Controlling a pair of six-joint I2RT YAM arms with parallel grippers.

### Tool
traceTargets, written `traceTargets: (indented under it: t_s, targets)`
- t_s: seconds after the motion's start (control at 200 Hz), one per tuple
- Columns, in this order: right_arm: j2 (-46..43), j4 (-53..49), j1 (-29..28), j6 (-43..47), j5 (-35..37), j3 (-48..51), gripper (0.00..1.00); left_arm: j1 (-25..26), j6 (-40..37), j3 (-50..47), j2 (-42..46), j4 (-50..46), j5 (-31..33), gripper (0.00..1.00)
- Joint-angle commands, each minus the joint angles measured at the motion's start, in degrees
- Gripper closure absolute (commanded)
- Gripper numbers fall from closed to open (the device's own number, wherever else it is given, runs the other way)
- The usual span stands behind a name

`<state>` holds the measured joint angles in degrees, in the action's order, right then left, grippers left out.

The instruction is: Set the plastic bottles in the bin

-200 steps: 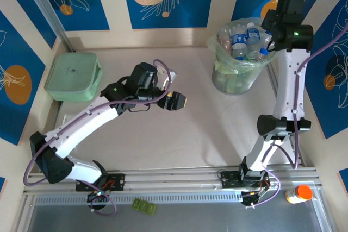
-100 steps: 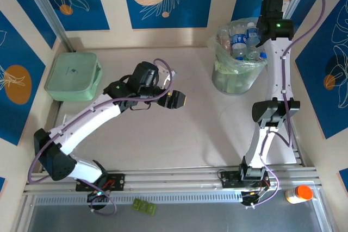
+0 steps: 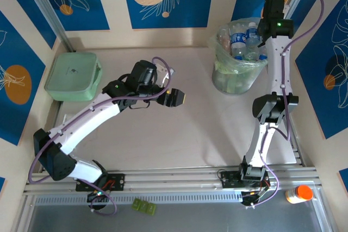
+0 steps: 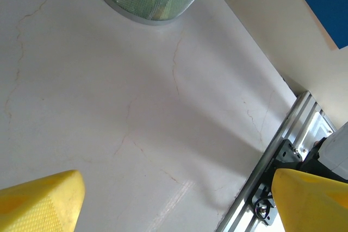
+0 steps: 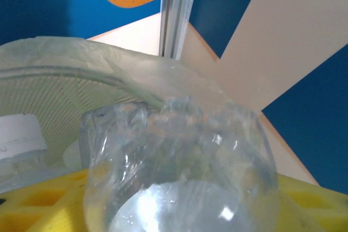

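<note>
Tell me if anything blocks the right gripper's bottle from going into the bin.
Nothing visible does. The right gripper holds the clear bottle at the bin's lined rim. The opening is uncovered, with only other bottles piled inside.

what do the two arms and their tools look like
The left arm and right arm are white tubular links with black joint housings, each trailing a purple cable and showing a small green light. The left tool and right tool have chunky yellow fingers.
</note>
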<state>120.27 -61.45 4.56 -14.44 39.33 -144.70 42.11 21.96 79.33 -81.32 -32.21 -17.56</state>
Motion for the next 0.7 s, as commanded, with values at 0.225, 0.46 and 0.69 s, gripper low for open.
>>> traceTargets:
  t_s: [0.225, 0.46, 0.69]
  targets:
    - [1.5, 0.4, 2.1, -5.8, -8.8, 3.0, 0.26, -0.6, -0.4, 0.6, -0.1, 1.2, -1.3, 0.11]
    - [-1.4, 0.4, 1.7, -5.0, -10.1, 2.3, 0.17, -0.7, -0.5, 1.0, 0.6, 1.2, -0.8, 0.11]
    - [-5.8, 0.7, 2.4, -4.3, -11.1, 3.8, 0.15, -0.7, -0.7, -0.7, 2.3, 2.3, 0.2, 0.11]
